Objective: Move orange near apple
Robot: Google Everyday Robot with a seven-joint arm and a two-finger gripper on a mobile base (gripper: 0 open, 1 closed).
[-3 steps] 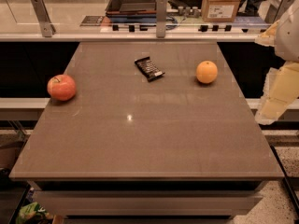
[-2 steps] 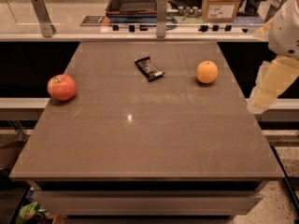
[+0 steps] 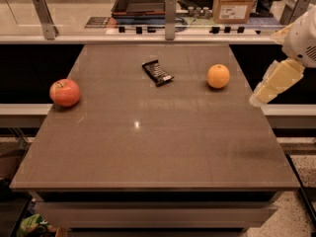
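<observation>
The orange (image 3: 218,76) sits on the brown table (image 3: 148,147) at the right, toward the back. The red apple (image 3: 64,92) with yellowish patches sits near the table's left edge. My gripper (image 3: 260,98) hangs at the table's right edge, to the right of the orange and a little nearer the front, pointing down and left. It holds nothing and is apart from the orange.
A dark snack bar (image 3: 157,72) lies between the two fruits toward the back. Behind the table runs a counter with a dark tray (image 3: 140,3), a cardboard box (image 3: 232,5) and metal posts (image 3: 170,11).
My arm has swung in from the far right and my gripper has moved left and back toward the table's right edge. The fruits and snack bar have not moved.
</observation>
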